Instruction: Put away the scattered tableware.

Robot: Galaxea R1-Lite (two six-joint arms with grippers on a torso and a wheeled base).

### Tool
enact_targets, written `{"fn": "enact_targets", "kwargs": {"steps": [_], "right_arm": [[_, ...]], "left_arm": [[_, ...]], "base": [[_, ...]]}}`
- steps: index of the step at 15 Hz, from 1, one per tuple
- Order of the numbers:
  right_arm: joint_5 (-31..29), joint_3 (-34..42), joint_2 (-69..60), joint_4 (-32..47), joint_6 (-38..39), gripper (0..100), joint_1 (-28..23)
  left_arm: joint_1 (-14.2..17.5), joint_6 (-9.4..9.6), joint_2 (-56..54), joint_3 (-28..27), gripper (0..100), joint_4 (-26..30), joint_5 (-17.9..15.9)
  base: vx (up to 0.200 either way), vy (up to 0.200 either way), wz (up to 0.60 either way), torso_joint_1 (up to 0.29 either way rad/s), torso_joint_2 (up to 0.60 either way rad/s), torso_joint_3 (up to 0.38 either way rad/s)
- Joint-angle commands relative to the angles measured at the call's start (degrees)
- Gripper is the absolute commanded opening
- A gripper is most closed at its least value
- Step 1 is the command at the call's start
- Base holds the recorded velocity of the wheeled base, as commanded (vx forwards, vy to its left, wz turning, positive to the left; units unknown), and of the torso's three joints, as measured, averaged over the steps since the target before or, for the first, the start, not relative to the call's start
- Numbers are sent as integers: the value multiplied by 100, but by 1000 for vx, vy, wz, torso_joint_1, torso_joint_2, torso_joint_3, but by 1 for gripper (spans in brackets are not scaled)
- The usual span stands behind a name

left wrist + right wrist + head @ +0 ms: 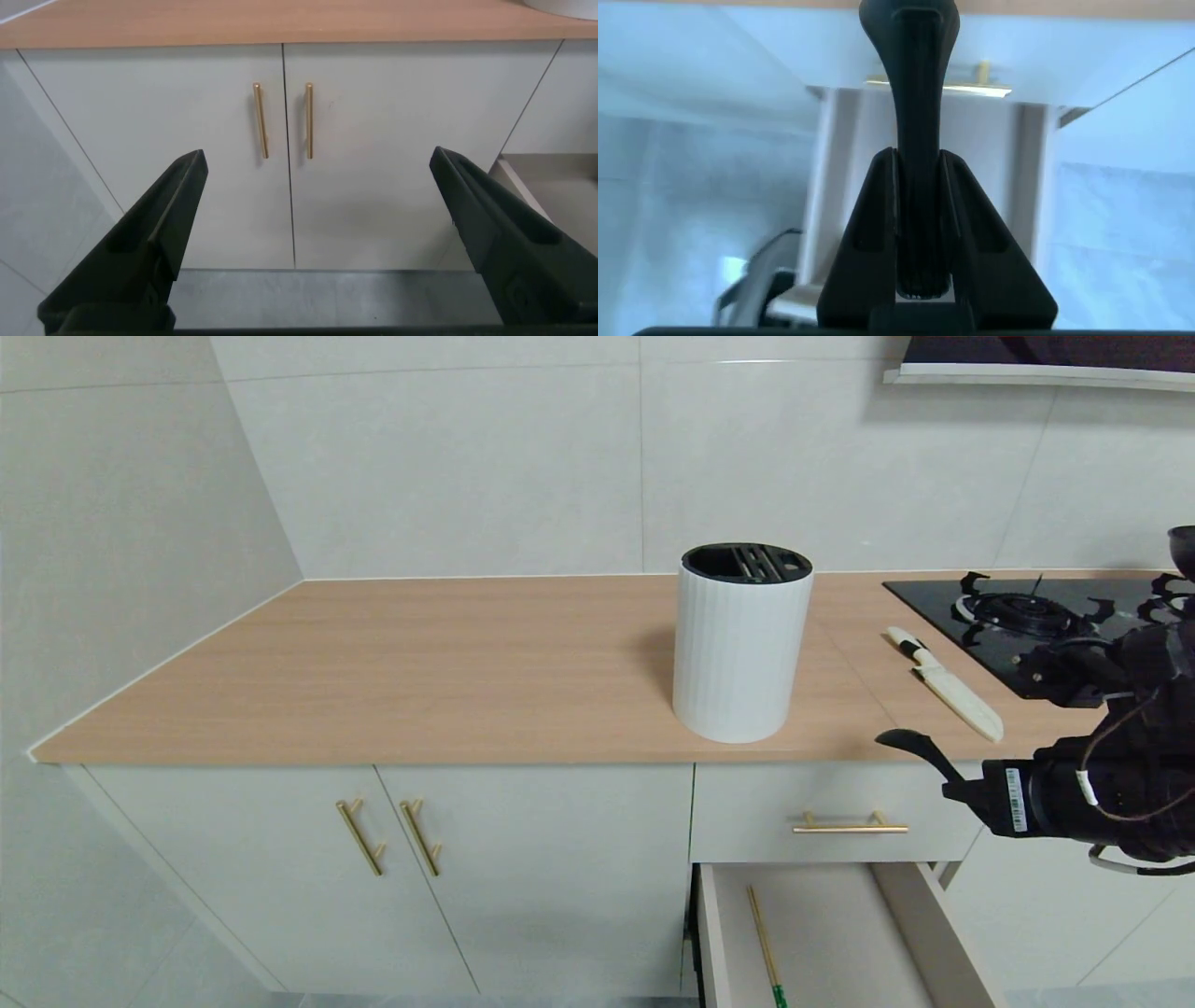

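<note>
My left end effector (316,166) is spread wide, facing the cabinet doors (280,140). On the tabletop (420,663) I see a white holder (742,644), then a knife (945,683) beside the stove (1027,616). Below, chopsticks (764,933) lie in the open drawer (840,933). My right end effector (962,791) clamps a black utensil (910,742) at the tabletop's front edge.

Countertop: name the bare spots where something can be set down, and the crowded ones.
Widest bare stretch: the countertop from the left wall to the white holder. A narrower strip lies between holder and knife. Crowded: the right end, where knife and stove sit close.
</note>
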Motion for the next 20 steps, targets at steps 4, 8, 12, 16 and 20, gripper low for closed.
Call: {"fn": "enact_targets", "kwargs": {"steps": [4, 8, 12, 16, 20], "right_arm": [[4, 356, -104, -135, -27, 0, 52], [-13, 409, 125, -178, -27, 0, 52], [-13, 409, 160, -178, -27, 0, 52], [-13, 418, 292, -178, -27, 0, 52], [-22, 435, 283, -178, -27, 0, 52]], "left_arm": [[6, 1, 0, 0, 100, -1, 4], [-2, 1, 0, 0, 100, -1, 4], [-2, 1, 0, 0, 100, -1, 4], [6, 1, 0, 0, 100, -1, 4], [-2, 1, 0, 0, 100, -1, 4]], "base": [[0, 0, 0, 0, 0, 0], [0, 0, 0, 0, 0, 0], [0, 0, 0, 0, 0, 0], [0, 0, 0, -15, 38, 25], [0, 0, 0, -168, 399, 239]]}}
